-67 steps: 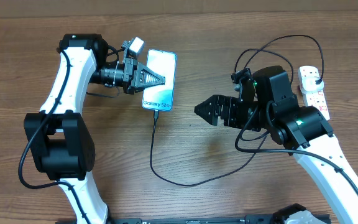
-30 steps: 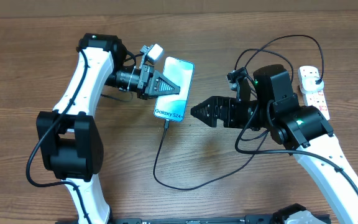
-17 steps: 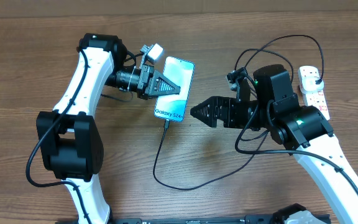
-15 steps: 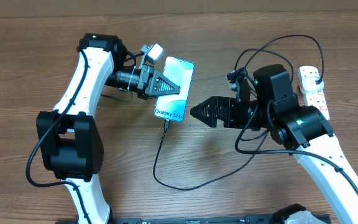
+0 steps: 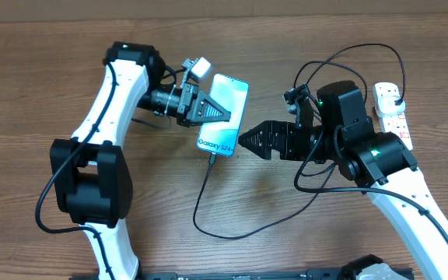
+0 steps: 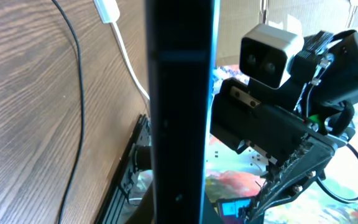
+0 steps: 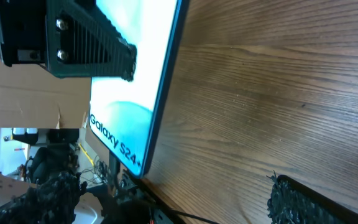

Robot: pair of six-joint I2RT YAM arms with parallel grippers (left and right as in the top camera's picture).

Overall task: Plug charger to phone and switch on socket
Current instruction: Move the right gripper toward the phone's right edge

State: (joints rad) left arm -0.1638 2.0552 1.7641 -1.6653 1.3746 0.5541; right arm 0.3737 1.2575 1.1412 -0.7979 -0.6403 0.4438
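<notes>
Pinches the phone (image 5: 219, 140), left of centre, in the left gripper (image 5: 225, 117), with the charger (image 5: 199, 194) seemingly seated at its near end. Holds the right gripper (image 5: 243, 141) spread just right of it. Leaves the far-right socket (image 5: 393, 117) to switch.

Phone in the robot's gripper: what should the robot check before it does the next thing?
1. Is the left gripper shut on the phone: ok.
2. Does the charger reach the phone's bottom edge: ok; whether it is pushed fully in, cannot tell.
3. Is the right gripper open and empty: ok.
4. Is the charger's black plug in the socket: ok.
5. Is the socket switched on: cannot tell.
</notes>
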